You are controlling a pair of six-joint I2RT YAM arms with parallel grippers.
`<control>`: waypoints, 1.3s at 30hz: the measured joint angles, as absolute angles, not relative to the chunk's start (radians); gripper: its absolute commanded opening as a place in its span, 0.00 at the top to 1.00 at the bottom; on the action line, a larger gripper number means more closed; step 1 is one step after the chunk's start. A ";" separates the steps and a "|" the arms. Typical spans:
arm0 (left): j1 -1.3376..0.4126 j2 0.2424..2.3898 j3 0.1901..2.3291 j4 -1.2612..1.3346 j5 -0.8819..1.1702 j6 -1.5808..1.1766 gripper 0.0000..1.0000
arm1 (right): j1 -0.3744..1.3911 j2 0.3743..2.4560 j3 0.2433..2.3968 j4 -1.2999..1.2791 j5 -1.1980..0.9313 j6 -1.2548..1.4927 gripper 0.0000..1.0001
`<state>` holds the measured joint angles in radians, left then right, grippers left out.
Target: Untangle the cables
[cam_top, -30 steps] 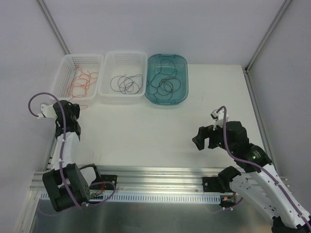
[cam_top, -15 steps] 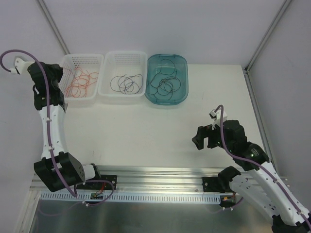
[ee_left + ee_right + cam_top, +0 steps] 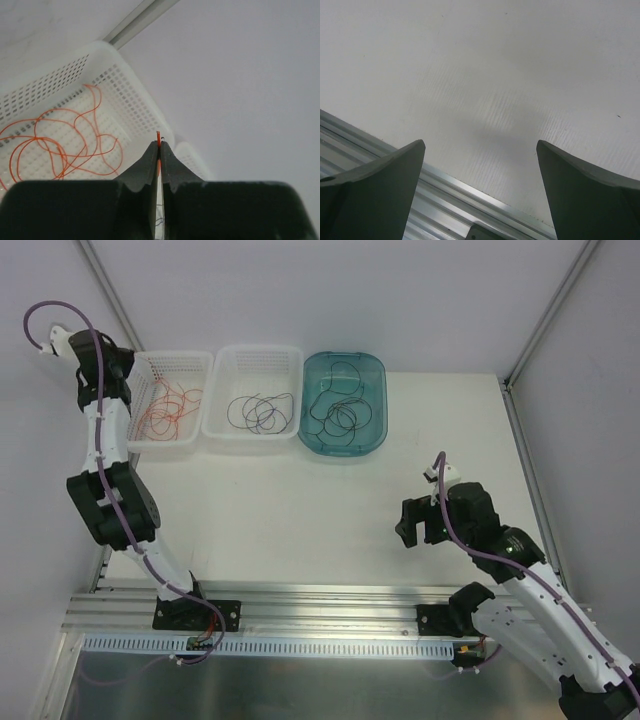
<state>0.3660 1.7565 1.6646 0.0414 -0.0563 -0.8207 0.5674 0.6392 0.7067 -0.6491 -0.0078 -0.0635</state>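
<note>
Red-orange cables (image 3: 170,408) lie curled in the left white basket (image 3: 133,368); they also show in the left wrist view (image 3: 65,145). Black cables lie in the middle white basket (image 3: 260,412) and in the teal tub (image 3: 340,410). My left gripper (image 3: 112,380) is raised over the left basket's left rim. In its wrist view the left gripper (image 3: 159,146) is shut on the end of a red-orange cable (image 3: 158,137), which sticks out past the tips. My right gripper (image 3: 410,525) is open and empty over bare table, as the right wrist view (image 3: 480,145) shows.
The three containers stand in a row at the table's back left. An aluminium rail (image 3: 330,595) runs along the near edge and shows under the right gripper (image 3: 445,195). Enclosure walls close in the left, back and right.
My left arm has swung up from just in front of the left basket's near-left corner to the left basket's far-left corner. The right gripper has barely shifted.
</note>
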 measured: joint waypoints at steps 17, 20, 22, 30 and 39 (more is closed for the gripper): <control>0.385 1.979 1.602 0.006 0.057 -0.720 0.01 | 0.567 0.659 0.726 -0.675 0.013 -0.068 0.00; 0.387 1.870 1.518 0.020 0.064 -0.680 0.01 | 0.567 0.644 0.746 -0.688 0.014 -0.065 0.00; 0.387 1.774 1.440 0.019 0.076 -0.647 0.01 | 0.567 0.630 0.762 -0.702 0.022 -0.065 0.00; 0.366 1.255 1.074 -0.045 0.128 -0.503 0.01 | 0.567 0.568 0.894 -0.805 0.183 -0.068 0.01; 0.324 0.590 0.973 -0.427 0.221 -0.308 0.01 | 0.567 0.434 0.915 -0.854 0.363 -0.064 0.00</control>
<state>0.3244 0.5900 0.9733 -0.4271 0.2214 -0.3084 0.5674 0.4343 0.9146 -0.8536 0.3630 -0.0643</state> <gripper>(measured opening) 0.990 0.994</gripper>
